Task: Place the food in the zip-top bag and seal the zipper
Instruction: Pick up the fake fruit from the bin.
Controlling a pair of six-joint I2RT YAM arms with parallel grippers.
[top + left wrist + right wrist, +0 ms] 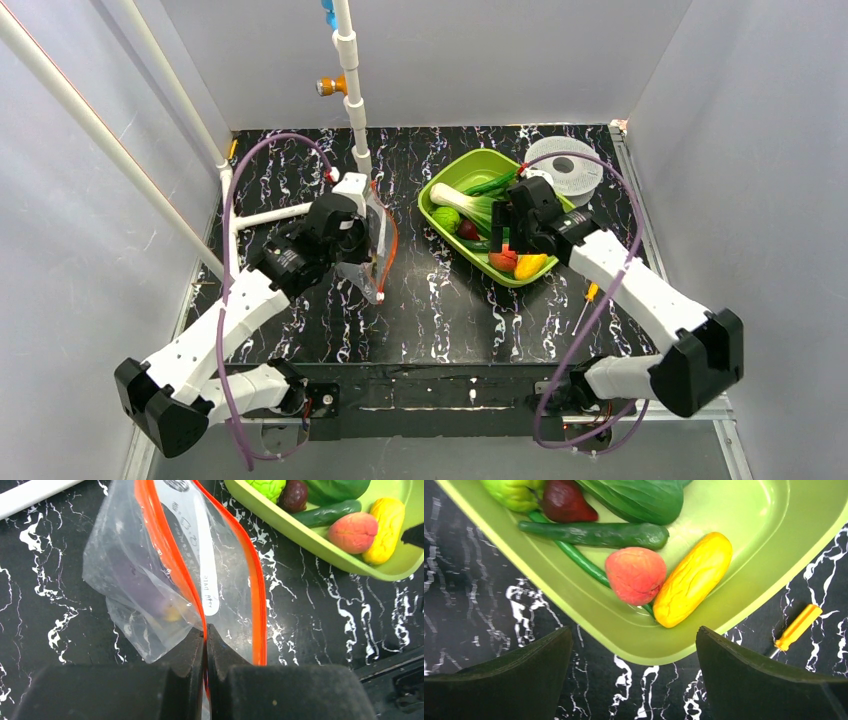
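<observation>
Left gripper [205, 645]: clenched on the zipper [165, 545].
Right gripper [633, 642]: spread wide above the tray [774, 540] corner.
Bag [120, 555]: left of tray, mouth apart, eggplant [131, 577] inside.
Tray: cucumber [594, 534], bok choy [639, 497], yellow fruit [694, 577], red-orange fruit [636, 575].

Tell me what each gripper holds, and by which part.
The left gripper pinches the clear bag by its orange zipper strip. The right gripper is open and holds nothing.
</observation>
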